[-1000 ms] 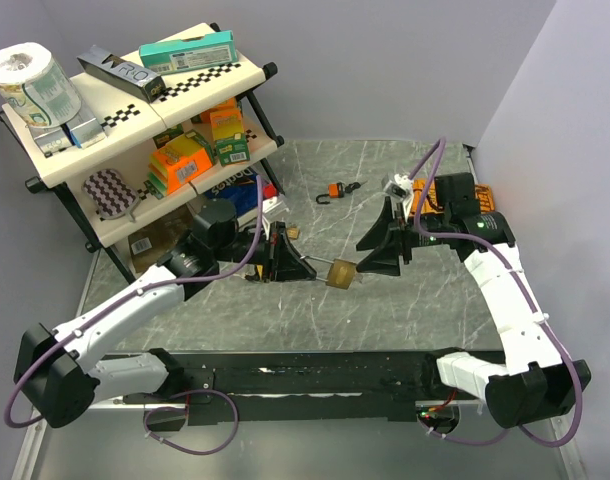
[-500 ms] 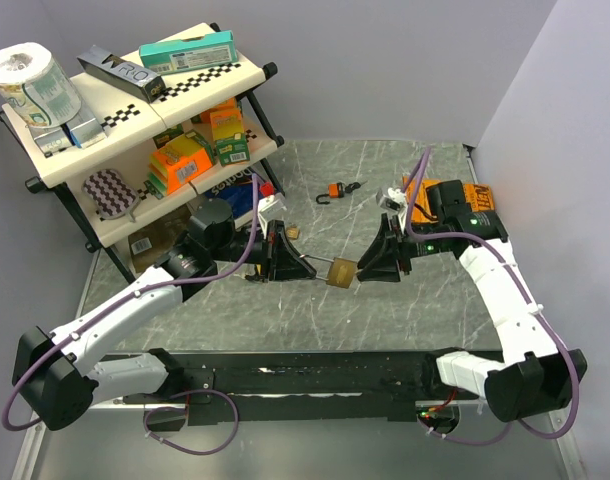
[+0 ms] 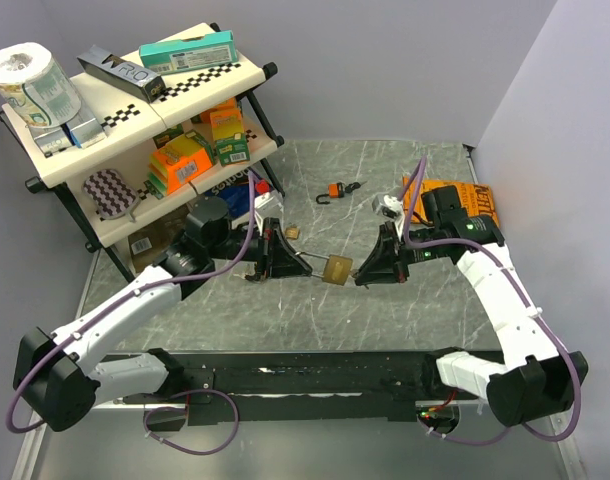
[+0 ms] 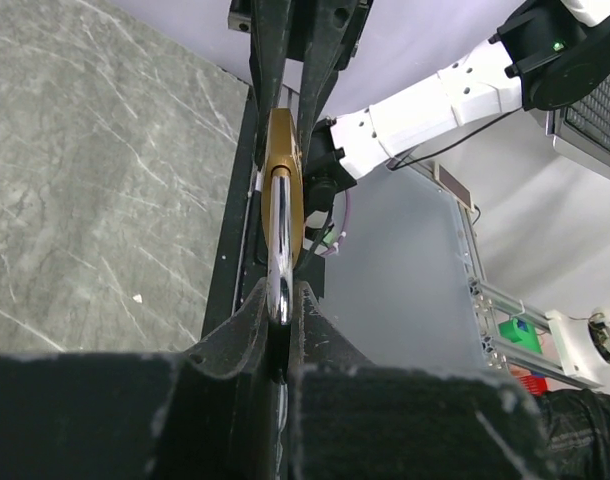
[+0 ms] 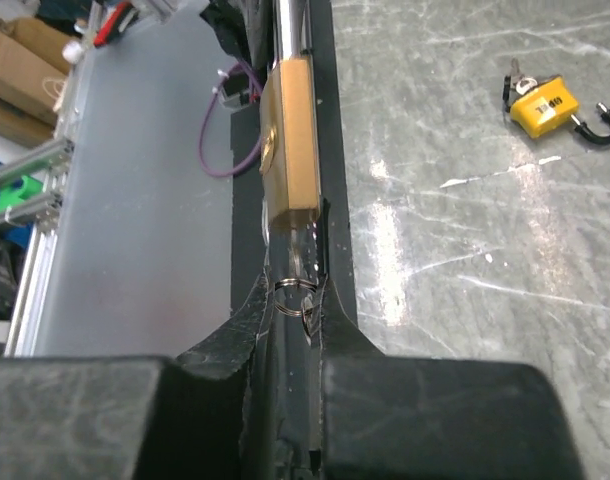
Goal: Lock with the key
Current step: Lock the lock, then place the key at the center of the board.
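1. Grey marbled worktop point(image 3: 385, 180) fills the scene, with a two-tier shelf rack point(image 3: 135, 110) of boxes and a toilet roll point(image 3: 30, 80) at its far left corner.
2. My left hand point(image 3: 303, 266) reaches in from the left. Its fingers are pressed together on the steel shackle point(image 4: 278, 240) of a brass padlock point(image 3: 337, 270).
3. My left wrist view shows that pinch edge-on: the left hand point(image 4: 278, 315) clamps the lower end of the shackle, and the padlock body point(image 4: 282, 180) stands just beyond the fingertips.
4. My right hand point(image 3: 360, 270) meets the padlock from the opposite side, so the lock hangs between the two hands, lifted off the worktop near its middle.
5. My right wrist view shows the right hand point(image 5: 295, 300) closed on the key point(image 5: 293, 262), which enters the bottom of the padlock body point(image 5: 290, 140). A thin key ring point(image 5: 291, 296) sits between the fingertips.
6. Whether the shackle is seated in the body I cannot tell.
7. Lying apart on the worktop, a small yellow padlock point(image 5: 545, 105) rests with its shackle open, to the left of the held lock point(image 3: 335, 190).
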`<state>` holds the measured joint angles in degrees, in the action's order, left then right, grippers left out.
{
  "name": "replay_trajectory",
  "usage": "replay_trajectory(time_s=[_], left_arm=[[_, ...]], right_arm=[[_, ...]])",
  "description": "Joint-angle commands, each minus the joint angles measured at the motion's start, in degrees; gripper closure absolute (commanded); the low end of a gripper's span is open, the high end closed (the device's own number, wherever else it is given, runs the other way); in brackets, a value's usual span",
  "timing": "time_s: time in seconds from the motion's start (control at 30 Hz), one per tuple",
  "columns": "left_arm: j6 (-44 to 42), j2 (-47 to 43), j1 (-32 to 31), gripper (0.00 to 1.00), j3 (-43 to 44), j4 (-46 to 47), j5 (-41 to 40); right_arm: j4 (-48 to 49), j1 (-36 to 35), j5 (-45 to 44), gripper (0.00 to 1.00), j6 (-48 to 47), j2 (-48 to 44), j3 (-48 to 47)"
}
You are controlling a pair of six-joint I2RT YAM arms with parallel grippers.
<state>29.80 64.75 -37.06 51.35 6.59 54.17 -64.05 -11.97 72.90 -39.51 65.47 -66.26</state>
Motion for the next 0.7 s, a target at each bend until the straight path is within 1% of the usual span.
replay_trajectory(time_s=[0.0,0.1,0.2,0.23,0.37,0.4,0.43,0.47,0.5,0.53,0.57,0.6,0.63,0.67], left_arm=[[1.1,-1.2,2.9,0.99,0.9,6.2,3.4],[-0.2,-1.6,4.4,0.99,1.9,4.6,4.5],[-0.2,-2.4,6.6,0.99,2.6,4.4,6.0],[-0.3,-2.4,7.1,0.99,2.8,4.0,6.3],[-5.3,-2.8,8.2,0.99,4.3,-1.5,5.8],[-6.3,-2.7,8.2,0.99,4.4,-2.4,4.8],[-6.9,-2.7,8.2,0.99,4.3,-3.7,4.4],[-7.8,-2.4,8.2,0.99,4.2,-4.0,3.9],[-8.2,-2.1,8.2,0.99,4.3,-4.7,3.0],[-9.1,-1.7,8.1,0.99,4.5,-6.3,2.8],[-9.8,-0.6,8.1,0.99,5.3,-6.8,2.9],[-10.4,-0.1,7.9,0.99,5.9,-8.9,3.0],[-12.0,0.5,7.1,0.99,6.5,-10.0,3.0],[-13.1,1.8,6.6,0.99,7.8,-13.1,2.5]], right_arm=[[-0.8,1.1,-0.4,1.0,-3.6,-1.5,1.0],[-3.3,3.1,-1.2,1.0,-6.6,-0.3,1.3],[-7.3,6.5,-1.5,1.0,-11.4,1.9,1.2],[-10.3,7.3,-1.7,1.0,-14.4,2.6,0.9],[-16.6,15.1,-4.6,1.0,-21.6,7.0,-2.0],[-17.1,19.1,-5.6,1.0,-22.4,9.2,-2.6],[-16.8,21.1,-7.0,1.0,-22.4,10.2,-3.1],[-14.5,22.9,-8.6,1.0,-21.3,11.3,-3.7],[-13.1,26.5,-13.2,1.0,-18.7,13.3,-4.0],[-11.7,27.9,-15.5,1.0,-17.6,14.2,-4.3],[-7.4,29.7,-17.8,1.0,-16.2,14.9,-4.1],[-5.1,32.1,-23.5,1.0,-13.6,16.0,-3.8],[-2.9,33.2,-26.0,1.0,-13.1,16.5,-3.0],[-1.0,34.3,-28.8,1.0,-12.6,16.9,-2.6]])
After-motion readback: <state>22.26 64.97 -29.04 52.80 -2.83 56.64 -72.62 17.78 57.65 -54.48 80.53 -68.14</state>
